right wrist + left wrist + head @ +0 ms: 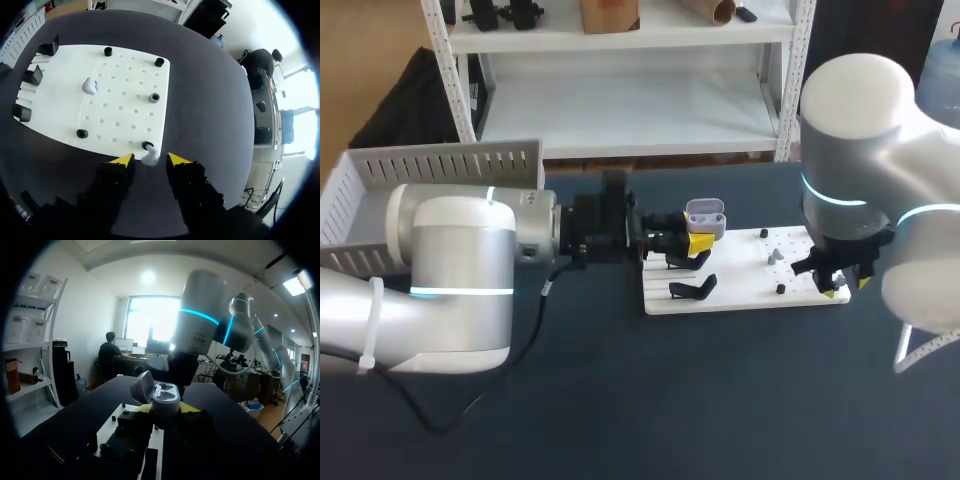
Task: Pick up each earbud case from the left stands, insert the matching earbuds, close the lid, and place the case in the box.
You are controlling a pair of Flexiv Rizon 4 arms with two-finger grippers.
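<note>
Left claw (165, 411) pinches the earbud case (164, 399) from two sides, a yellow tip showing at each flank of the case's lower half. The case is pale lavender and sits upright between the fingers, its lid (142, 387) swung open and tilted back, the two hollows inside facing up. From the head view the case hangs over the rear left part of the white board (125, 85), just above the black stands (34, 75) that line the board's left edge; I cannot tell whether it touches a stand. The board lies flat on the dark bench (620, 400), and the white slotted box (380, 185) stands well apart from it at the bench's far left, behind the left arm. Right claw (150, 161) hangs over the board's near right corner with its fingers spread. A small pale earbud (149, 157) lies between the two yellow tips, and a gap shows on either side of it, so neither finger presses on it. This earbud sits just beside a short black peg (147, 145) at the board's edge. A second earbud (89, 86), also pale, rests on the bare board toward the stands, well apart from the right claw. More black pegs (154, 97) are scattered across the board's dotted surface, none of them touching either earbud apart from the corner one, where contact is too close to judge.
</note>
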